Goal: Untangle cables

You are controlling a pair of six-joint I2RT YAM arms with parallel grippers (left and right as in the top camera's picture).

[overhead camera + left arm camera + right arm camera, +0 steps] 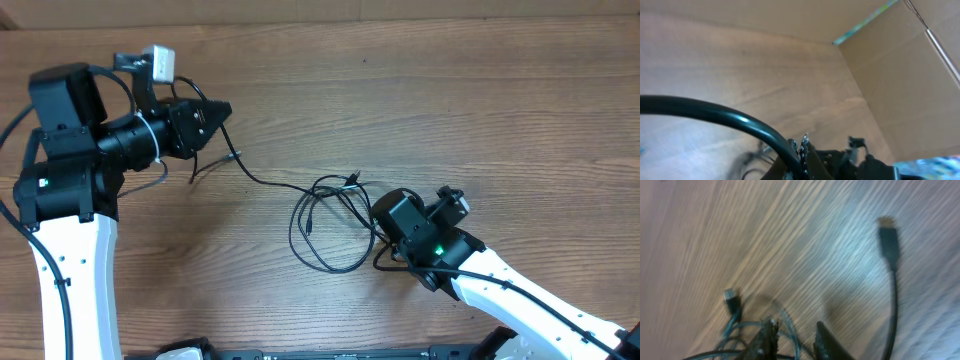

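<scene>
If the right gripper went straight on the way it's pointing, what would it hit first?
Likely the cables bunched right at the right gripper's tips; behind them is only the table. The wrist view is blurred, so depth is uncertain.

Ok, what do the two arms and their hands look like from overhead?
The left arm and right arm match: white lower links, black joints, thin black wiring along the white. The left hand is black and tapers to a point; the right hand is black and blocky. A white box tops the left wrist.
</scene>
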